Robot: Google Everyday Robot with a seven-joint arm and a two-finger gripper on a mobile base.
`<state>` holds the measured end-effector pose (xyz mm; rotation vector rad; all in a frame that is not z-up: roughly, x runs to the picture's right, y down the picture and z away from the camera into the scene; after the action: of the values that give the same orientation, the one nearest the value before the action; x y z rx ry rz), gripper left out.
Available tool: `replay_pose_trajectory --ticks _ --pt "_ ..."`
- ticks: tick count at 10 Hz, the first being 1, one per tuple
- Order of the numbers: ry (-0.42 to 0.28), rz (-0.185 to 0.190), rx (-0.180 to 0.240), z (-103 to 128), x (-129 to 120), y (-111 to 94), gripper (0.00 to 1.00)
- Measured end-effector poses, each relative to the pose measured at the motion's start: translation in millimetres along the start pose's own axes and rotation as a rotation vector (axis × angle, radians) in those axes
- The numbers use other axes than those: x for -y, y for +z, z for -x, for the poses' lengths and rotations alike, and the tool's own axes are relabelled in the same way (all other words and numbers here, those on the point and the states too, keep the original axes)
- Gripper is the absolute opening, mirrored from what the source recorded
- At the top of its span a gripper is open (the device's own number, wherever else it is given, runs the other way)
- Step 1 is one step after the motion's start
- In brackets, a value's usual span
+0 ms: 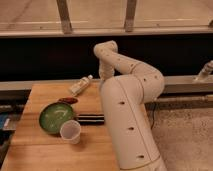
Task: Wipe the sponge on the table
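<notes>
Covering table [37, 149] right edge: arm [125, 120]; pincer hidden behind it

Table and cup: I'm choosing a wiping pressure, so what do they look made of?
Table: wood with a matte finish; plank strips show. Cup: probably translucent plastic, as it looks pale and faintly see-through. The gripper is out of sight behind the white arm.

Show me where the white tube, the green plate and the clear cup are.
white tube [80, 86], camera view, middle of its body.
green plate [51, 117], camera view, bare inner surface.
cup [71, 136], camera view, its side wall.
gripper: not seen in this view.
</notes>
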<state>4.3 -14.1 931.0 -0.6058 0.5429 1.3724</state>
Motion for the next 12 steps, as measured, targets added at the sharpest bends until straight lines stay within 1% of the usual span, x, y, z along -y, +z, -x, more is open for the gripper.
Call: replay_pose_trajectory --ticks 2,3,5,6,7,8,9,10,11,12 --pt "-0.028 0.016 -0.01 -23.4 -15.7 1.2 0.0" --pt "-0.022 0.031 -0.02 -41.8 -20.7 2.2 0.0" --pt "0.023 0.053 -0.043 -67.3 -5.8 4.5 0.0" --pt "0.065 0.064 -0.061 -75.9 8.5 7.7 0.0" --pt "0.119 0.069 -0.082 -81.3 27.8 12.2 0.0" --pt "0.172 0.068 -0.1 -80.4 48.8 16.2 0.0" --pt "0.208 0.067 -0.109 -74.0 61.3 18.5 0.0" --pt "0.251 0.058 -0.118 -60.7 78.6 20.8 0.0" --pt "0.264 0.048 -0.119 -47.2 90.0 20.9 0.0" --pt "0.268 0.038 -0.119 -35.2 96.1 20.7 0.0"
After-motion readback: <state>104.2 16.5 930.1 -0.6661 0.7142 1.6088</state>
